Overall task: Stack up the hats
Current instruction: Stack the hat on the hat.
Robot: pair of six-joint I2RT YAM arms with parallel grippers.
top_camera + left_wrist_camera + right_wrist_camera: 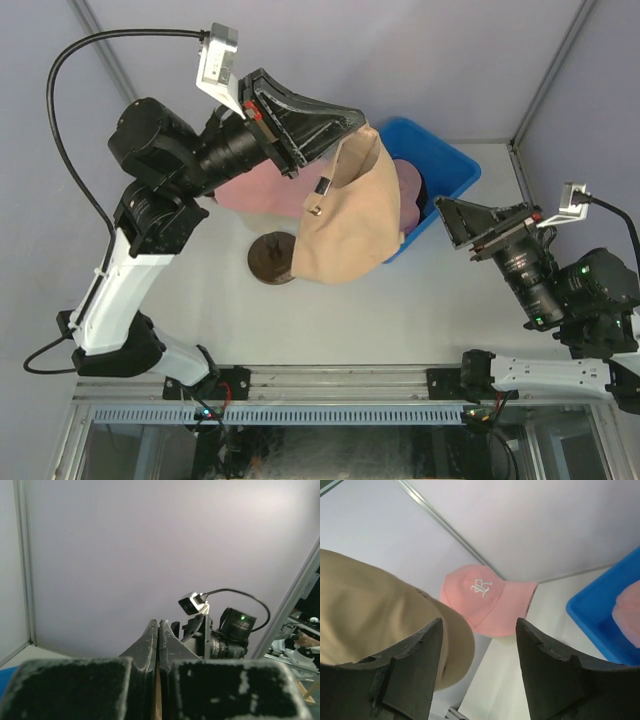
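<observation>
Left gripper is clamped tight on the tan cap; a thin strip of tan fabric is pinched between the fingers in the left wrist view. The cap hangs from that grip, lifted off the table, brim end drooping down over the middle of the scene. In the top view it covers part of the pink cap and overlaps the near-left edge of the blue bin. The pink cap with a white embroidered logo sits on a beige rounded form, mostly hidden, and a round brown base pokes out below the tan cap. Right gripper has its jaws spread apart with nothing between them. It is just beside the tan cap's right edge and next to the bin's near wall; can't tell if a finger touches the fabric. Another pink item lies inside the bin, only partly visible.
</observation>
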